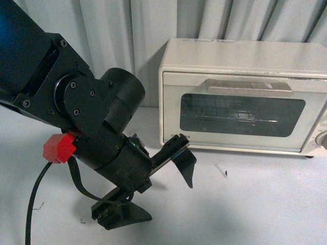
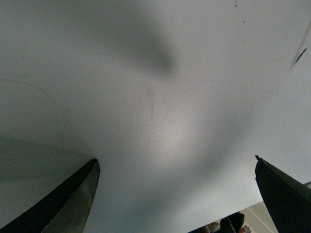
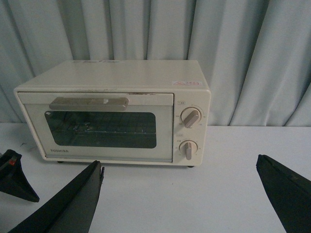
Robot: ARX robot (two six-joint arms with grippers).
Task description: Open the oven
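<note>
We are looking at the oven (image 1: 240, 97) sitting toward the far right of the white tabletop (image 1: 255, 194), backing onto a pale curtain (image 1: 127, 30), with its door shut. In the right wrist view "TOSHIBA" is showing at the door's lower corner, away from the two knobs (image 3: 191, 118). A small pinkish label on the top is reading too faintly for us. The left gripper (image 1: 171, 202) is hovering before the oven's left front corner, jaws spread and holding nothing. The right gripper (image 3: 180, 160) is facing the oven, likewise gaping wide and empty.
</note>
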